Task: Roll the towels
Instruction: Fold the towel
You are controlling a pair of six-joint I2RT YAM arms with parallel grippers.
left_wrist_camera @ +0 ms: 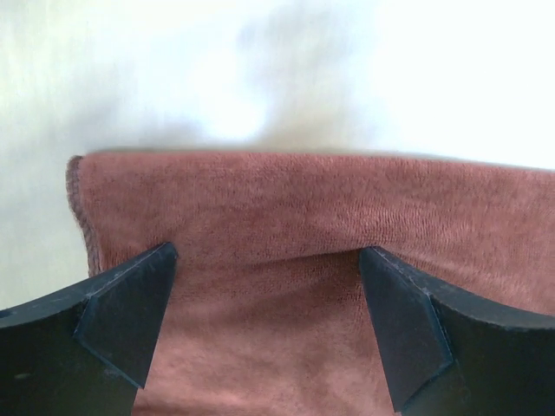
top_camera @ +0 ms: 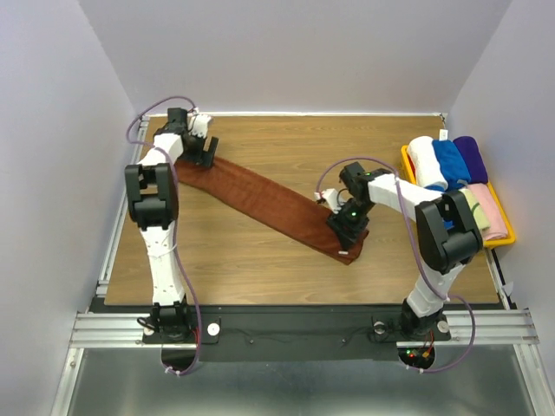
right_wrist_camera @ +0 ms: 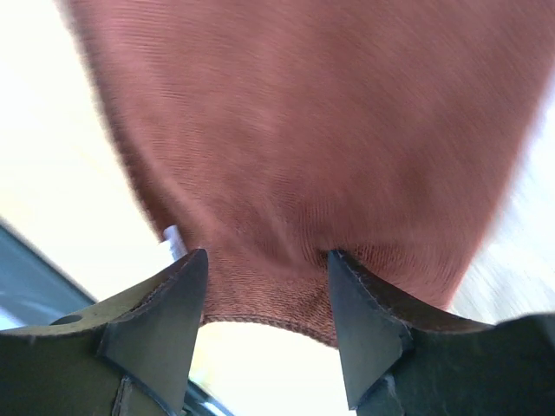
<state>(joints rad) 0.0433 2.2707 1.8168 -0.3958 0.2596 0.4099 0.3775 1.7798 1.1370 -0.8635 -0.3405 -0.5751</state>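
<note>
The rust-brown towel [top_camera: 260,198] lies folded into a long narrow strip, running diagonally from the far left to the near right of the table. My left gripper [top_camera: 205,149] is open over its far-left end, with its fingers down on the cloth [left_wrist_camera: 303,199] just inside the end hem. My right gripper [top_camera: 347,236] is open at the near-right end, and the towel's hemmed edge [right_wrist_camera: 303,113] sits between its fingers. In the wrist views both the left gripper [left_wrist_camera: 266,256] and the right gripper [right_wrist_camera: 266,256] have their jaws spread. A pale yellow-green roll [top_camera: 471,205] lies in the tray.
A yellow tray [top_camera: 511,232] at the right edge holds rolled towels: white [top_camera: 427,162], blue [top_camera: 451,162], purple [top_camera: 473,158] and pink [top_camera: 492,212]. White walls close in on the table's left, back and right.
</note>
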